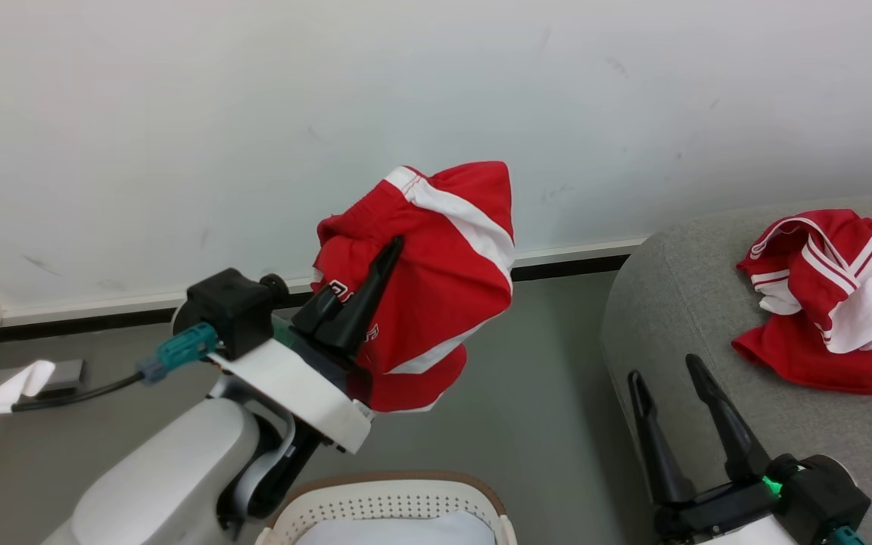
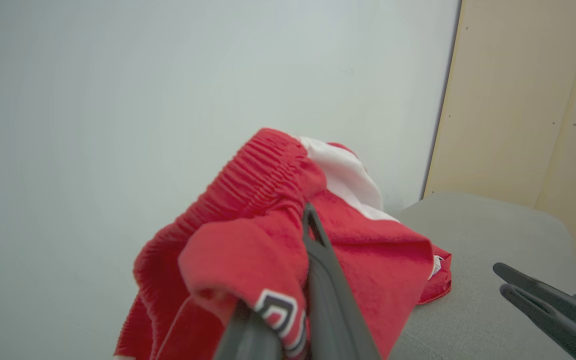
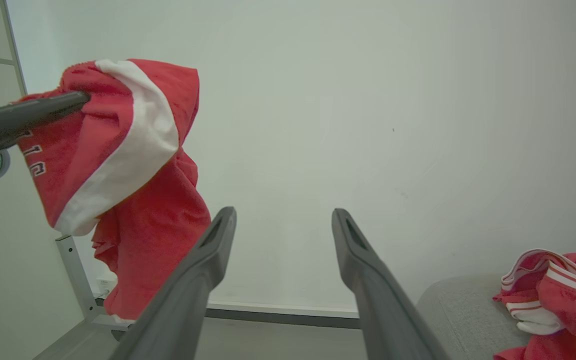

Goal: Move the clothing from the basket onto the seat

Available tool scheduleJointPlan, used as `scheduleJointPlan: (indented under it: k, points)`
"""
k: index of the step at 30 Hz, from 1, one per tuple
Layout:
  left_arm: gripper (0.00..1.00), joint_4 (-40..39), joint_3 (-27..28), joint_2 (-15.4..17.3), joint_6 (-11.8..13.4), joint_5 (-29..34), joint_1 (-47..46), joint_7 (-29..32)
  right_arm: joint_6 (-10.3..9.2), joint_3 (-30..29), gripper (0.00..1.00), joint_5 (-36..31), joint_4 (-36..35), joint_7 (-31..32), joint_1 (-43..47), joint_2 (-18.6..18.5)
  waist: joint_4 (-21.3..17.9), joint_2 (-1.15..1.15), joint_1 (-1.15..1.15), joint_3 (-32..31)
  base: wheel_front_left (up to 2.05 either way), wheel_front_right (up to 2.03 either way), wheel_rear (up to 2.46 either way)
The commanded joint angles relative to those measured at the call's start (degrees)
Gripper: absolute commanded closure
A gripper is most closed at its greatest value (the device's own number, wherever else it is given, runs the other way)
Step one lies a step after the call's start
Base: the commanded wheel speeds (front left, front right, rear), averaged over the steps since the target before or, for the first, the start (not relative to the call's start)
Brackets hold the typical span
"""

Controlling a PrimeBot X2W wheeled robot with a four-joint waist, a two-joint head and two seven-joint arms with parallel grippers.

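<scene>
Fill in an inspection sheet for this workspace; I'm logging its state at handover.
Surface: grey seat, one garment lying on it.
Job's things: held garment, red and white, hangs in the air left of the seat; second garment lies crumpled on the seat; basket sits below, with something pale inside.
Clutter: nothing seen.
Grippers: left gripper shut on the held garment; right gripper open and holding nothing, over the seat's edge.
Cables: dark cable with a teal plug at the left wrist.
Surroundings: white wall, grey floor, beige panel.
</scene>
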Motion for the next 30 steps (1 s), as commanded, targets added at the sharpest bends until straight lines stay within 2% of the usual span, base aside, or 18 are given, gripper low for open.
scheduleJointPlan:
  k: [1,11,16,22,30]
  points:
    - [1.0,-0.81,0.09,0.45,0.36,0.23,-0.27,0.35,-0.13,0.35,0.0,0.0,0.24,0.06,-0.41,0.15,0.03,0.0,0.01,0.01,0.0,0.0,0.0]
    - [1.0,-3.93,-0.52,0.9,1.94,-0.02,1.73,1.05,-0.13,3.65,0.0,-0.69,2.18,0.05,-1.81,0.27,1.04,0.0,0.01,0.52,0.0,0.0,0.0]
    - [1.0,-3.3,-1.03,0.63,1.82,0.05,2.03,0.94,-0.13,8.53,0.0,0.3,2.63,0.06,-2.63,-0.84,1.68,0.0,0.01,0.69,0.0,0.0,0.0]
    - [1.0,-2.41,-2.3,-0.46,1.33,0.54,2.52,0.68,-0.13,17.27,0.0,6.04,2.77,0.06,-4.86,-3.58,2.99,0.0,0.01,0.57,0.0,0.0,0.0]
    - [1.0,-2.42,-4.99,-3.17,0.41,0.94,2.68,1.21,-0.13,22.85,0.0,14.28,7.75,0.05,-10.17,-4.63,6.82,0.0,0.01,-0.26,0.0,0.0,0.0]
